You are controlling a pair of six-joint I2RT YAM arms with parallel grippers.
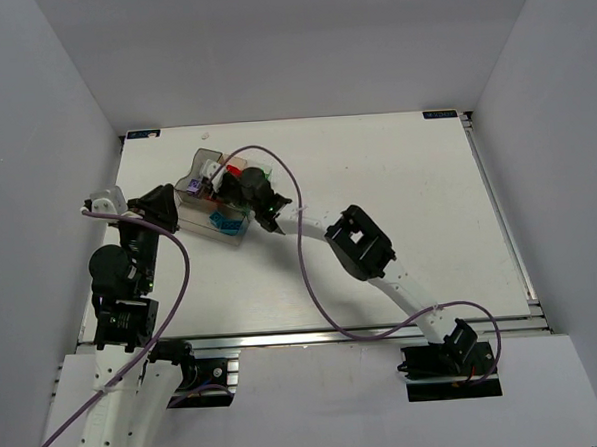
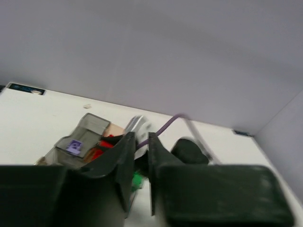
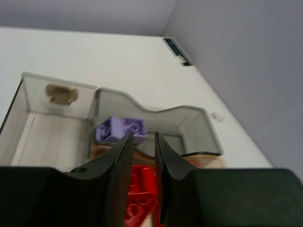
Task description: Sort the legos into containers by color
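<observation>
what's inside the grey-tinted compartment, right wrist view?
Light purple legos lie in the grey-tinted compartment, apparently two, touching each other. The right gripper covers the compartment's near part with its fingertips, so anything lying there is hidden.

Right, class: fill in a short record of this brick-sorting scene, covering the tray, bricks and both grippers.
Tray: far left of the table, several compartments
Purple brick: in a grey-walled compartment
Red bricks: next compartment, below the right gripper
Cyan bricks: the tray's near-end compartment
Right gripper: over the tray, jaws slightly apart, empty
Left gripper: beside the tray, grip unclear
</observation>
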